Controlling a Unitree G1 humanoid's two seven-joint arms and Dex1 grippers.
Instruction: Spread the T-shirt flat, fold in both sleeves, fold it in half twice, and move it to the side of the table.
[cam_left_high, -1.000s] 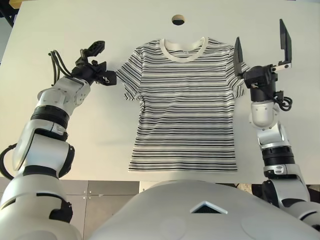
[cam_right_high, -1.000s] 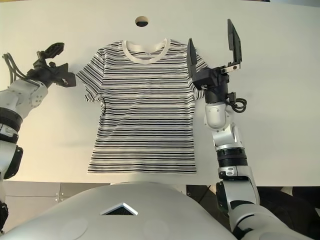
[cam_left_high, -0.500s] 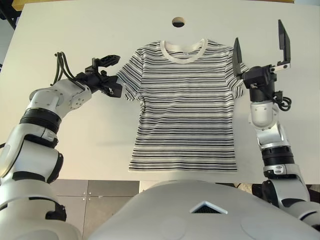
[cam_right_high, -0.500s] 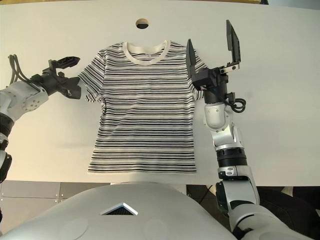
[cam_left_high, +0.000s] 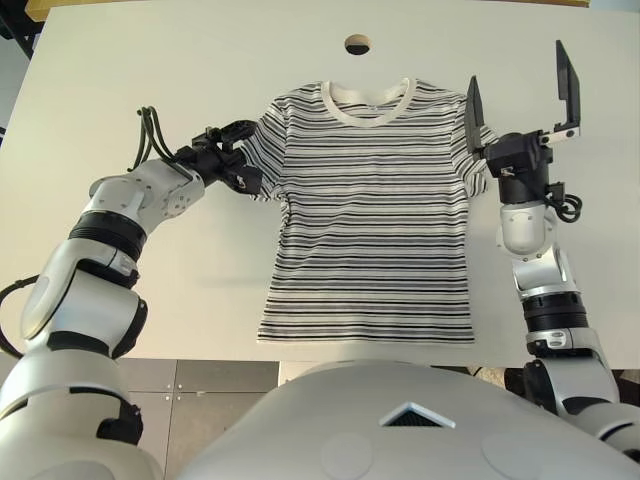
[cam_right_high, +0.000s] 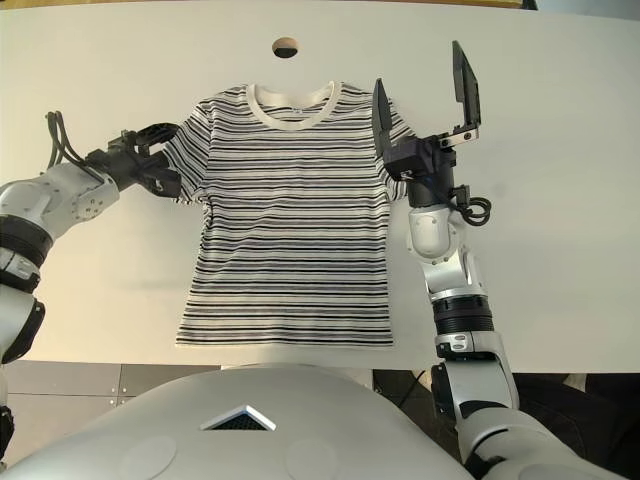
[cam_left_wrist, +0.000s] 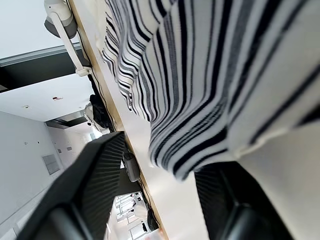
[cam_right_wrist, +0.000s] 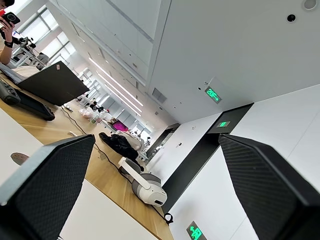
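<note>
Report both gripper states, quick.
Left gripper: closing, astride the T-shirt sleeve edge.
Right gripper: open, holding nothing.

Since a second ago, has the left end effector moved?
Yes. The left end effector moved toward the unmoved T-shirt, reaching its sleeve.

A white table (cam_left_high: 150, 60) is seen across most of the frame. A striped T-shirt (cam_left_high: 370, 210) is laid flat on it at the centre, with the cream collar turned toward the top of the frame and the hem lying close to the table's near edge at the lower centre. A round cable hole (cam_left_high: 356, 43) is set into the tabletop at the upper centre, just above the collar.
</note>
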